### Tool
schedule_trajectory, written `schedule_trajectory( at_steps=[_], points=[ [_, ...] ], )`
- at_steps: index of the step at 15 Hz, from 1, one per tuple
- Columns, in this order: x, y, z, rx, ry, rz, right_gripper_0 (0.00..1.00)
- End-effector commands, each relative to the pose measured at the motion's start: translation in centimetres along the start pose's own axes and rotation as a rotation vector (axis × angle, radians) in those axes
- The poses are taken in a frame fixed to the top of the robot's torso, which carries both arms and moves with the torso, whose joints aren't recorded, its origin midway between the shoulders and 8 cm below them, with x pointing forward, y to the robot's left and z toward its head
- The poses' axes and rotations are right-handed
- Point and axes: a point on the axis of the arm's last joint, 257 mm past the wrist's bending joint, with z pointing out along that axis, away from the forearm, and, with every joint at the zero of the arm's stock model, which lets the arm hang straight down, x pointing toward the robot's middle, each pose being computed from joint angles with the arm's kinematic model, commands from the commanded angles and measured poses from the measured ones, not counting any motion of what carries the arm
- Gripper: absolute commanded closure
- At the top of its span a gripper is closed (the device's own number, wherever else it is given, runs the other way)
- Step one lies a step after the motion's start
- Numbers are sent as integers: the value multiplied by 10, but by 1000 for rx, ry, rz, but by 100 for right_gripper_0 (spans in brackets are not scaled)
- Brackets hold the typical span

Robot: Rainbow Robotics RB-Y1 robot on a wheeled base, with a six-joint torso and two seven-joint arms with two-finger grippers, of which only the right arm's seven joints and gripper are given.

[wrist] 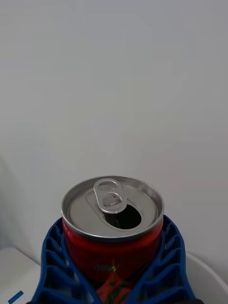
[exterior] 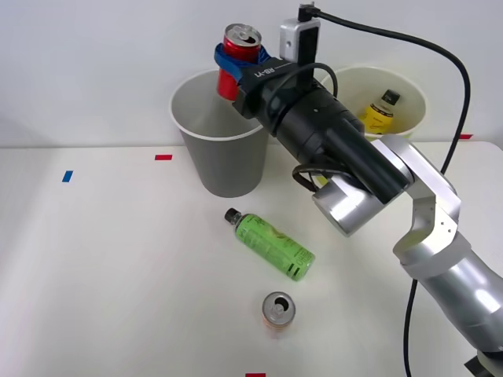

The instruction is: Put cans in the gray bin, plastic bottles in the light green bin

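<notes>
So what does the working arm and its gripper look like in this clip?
The right arm has silver links and a black cylindrical forearm. Its right gripper has blue ribbed fingers on a black mount with white lettering. A silver-and-black camera trails a black cable.

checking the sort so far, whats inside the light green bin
A yellow-label plastic bottle lies inside the light green bin. The arm covers the bin's left part, so anything else there is hidden.

Silver arm with a black forearm

A black cable [exterior: 409, 47] is looped over the silver links [exterior: 440, 236]; blue ribbed fingers [wrist: 52, 266] are fitted.
</notes>
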Motion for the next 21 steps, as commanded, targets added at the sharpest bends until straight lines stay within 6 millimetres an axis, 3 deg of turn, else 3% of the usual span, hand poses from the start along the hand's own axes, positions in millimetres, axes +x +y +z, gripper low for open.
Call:
schedule_trajectory(
  at_steps=[1, 6, 11, 12, 14, 16, 17, 21],
  points=[
    [17, 5, 19, -2, 31, 3, 100],
    [33, -4, 47, 32, 62, 9, 100],
    [40, -2, 50, 43, 81, 30, 100],
    [43, -5, 51, 61, 96, 12, 88],
    [49, -9, 51, 92, 119, -16, 45],
    [50, -9, 51, 100, 123, -21, 23],
    [49, -8, 52, 99, 121, -22, 15],
    [46, -12, 51, 107, 108, -95, 14]
  ],
)
